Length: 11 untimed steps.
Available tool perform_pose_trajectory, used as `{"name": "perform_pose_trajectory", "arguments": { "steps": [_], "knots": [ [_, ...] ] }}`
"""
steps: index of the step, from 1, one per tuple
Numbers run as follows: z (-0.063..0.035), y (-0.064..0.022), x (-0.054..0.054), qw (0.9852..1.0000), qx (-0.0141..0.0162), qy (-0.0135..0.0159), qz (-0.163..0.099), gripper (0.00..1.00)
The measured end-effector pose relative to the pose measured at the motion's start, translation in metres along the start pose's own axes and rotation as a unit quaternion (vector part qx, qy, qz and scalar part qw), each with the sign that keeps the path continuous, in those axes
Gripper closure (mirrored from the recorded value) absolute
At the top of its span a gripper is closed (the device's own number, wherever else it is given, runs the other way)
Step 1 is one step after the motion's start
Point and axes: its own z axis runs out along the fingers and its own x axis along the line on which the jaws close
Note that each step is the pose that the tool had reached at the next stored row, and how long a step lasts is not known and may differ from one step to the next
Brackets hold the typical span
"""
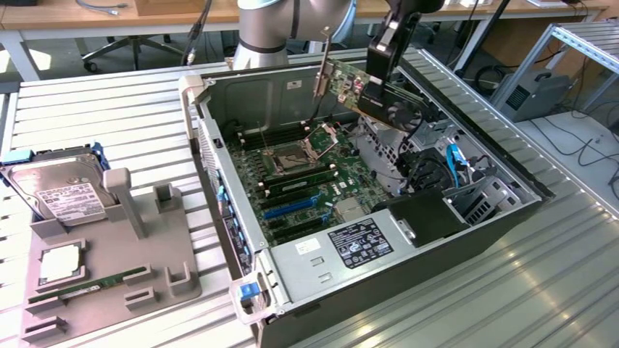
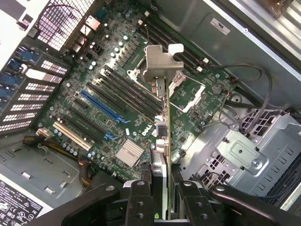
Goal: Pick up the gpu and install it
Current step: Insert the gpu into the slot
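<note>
In the exterior view, the fingers [image 1: 380,65] are clamped on the gpu [image 1: 372,94], gripping its upper edge. The card hangs directly beneath them, clear of everything, above the far end of the open computer case [image 1: 208,116]. Its long axis runs roughly level. The silver bracket [image 1: 322,65] stands upright at the end toward the exterior view's left, and the dark fan face is at the other end. Well below the fingers lies the motherboard [image 1: 309,181]. Its blue slot [image 1: 290,209] sits well apart from the card, lower and nearer the case's closer end. Out on the worktop [image 1: 116,116], far from the fingers toward the exterior view's left, a hard drive [image 1: 58,192] and a RAM stick [image 1: 87,286] rest on a grey holder [image 1: 106,290].

In the wrist view, the fingers [image 2: 140,202] press on both faces of the gpu [image 2: 163,155], which is seen edge-on between them. The card reaches straight away from the fingers, with the bracket [image 2: 162,66] at its far end. Beyond and beneath the card is the motherboard [image 2: 122,94]. The blue slot [image 2: 101,106] lies off to one side of the card's edge, toward the grilled rear wall of the case. The slot's long axis looks angled to the card's own rather than parallel. On the card's other side sits a metal drive cage [image 2: 249,150]. By my judgement, the card has to travel down and sideways toward that slot, and it is not yet lined up with it.
</note>
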Motion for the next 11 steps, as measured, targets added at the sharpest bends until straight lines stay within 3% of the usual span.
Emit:
{"name": "perform_pose_trajectory", "arguments": {
  "steps": [11],
  "knots": [
    [0.0001, 0.0, 0.0, 0.9997, -0.0006, -0.0002, -0.025, 0.73]
  ]
}}
